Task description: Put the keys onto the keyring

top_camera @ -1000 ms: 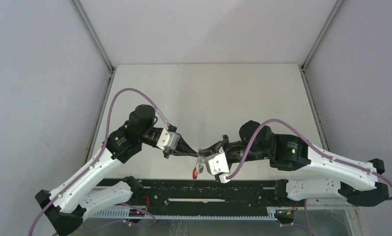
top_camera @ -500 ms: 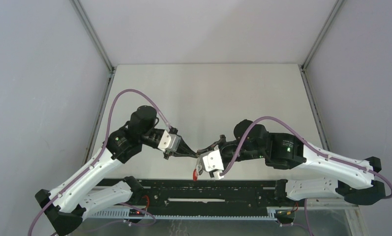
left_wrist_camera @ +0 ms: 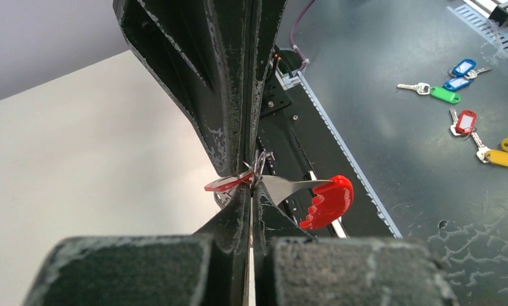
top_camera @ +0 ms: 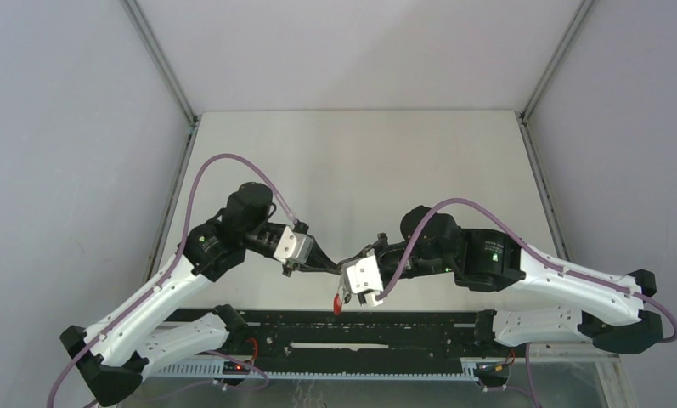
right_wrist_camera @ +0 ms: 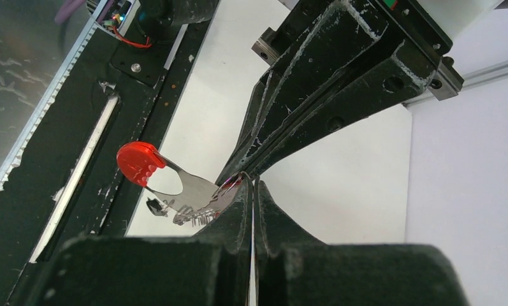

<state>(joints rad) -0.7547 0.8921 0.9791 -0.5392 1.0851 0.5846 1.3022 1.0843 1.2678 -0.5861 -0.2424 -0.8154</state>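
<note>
My left gripper (top_camera: pixel 335 269) and right gripper (top_camera: pixel 349 259) meet tip to tip above the table's near edge, both shut. The keyring (left_wrist_camera: pixel 327 199), a silver-grey blade ending in a red arc, sticks out from the left gripper's (left_wrist_camera: pixel 251 191) tips, and its row of small loops (right_wrist_camera: pixel 194 217) hangs below. A key's red tag (left_wrist_camera: pixel 225 183) shows edge-on at the same spot, pinched at the right gripper's (right_wrist_camera: pixel 252 183) tips. A thin wire ring (left_wrist_camera: pixel 259 167) sits between both tips. A small black key head (right_wrist_camera: pixel 154 205) dangles under the keyring. From above, the red arc (top_camera: pixel 339 302) and part of the blade show.
The black base rail (top_camera: pixel 360 327) runs along the near edge right under the grippers. Beyond it, on the dark floor (left_wrist_camera: pixel 417 166), lie several spare keys with coloured tags (left_wrist_camera: pixel 466 121). The white table (top_camera: pixel 360 170) stretches away behind the arms, with grey walls on each side.
The right arm has shifted left and its wrist has rolled, staying tip to tip with the left gripper. The hanging red arc moved slightly left and nearer. The left arm barely moved.
</note>
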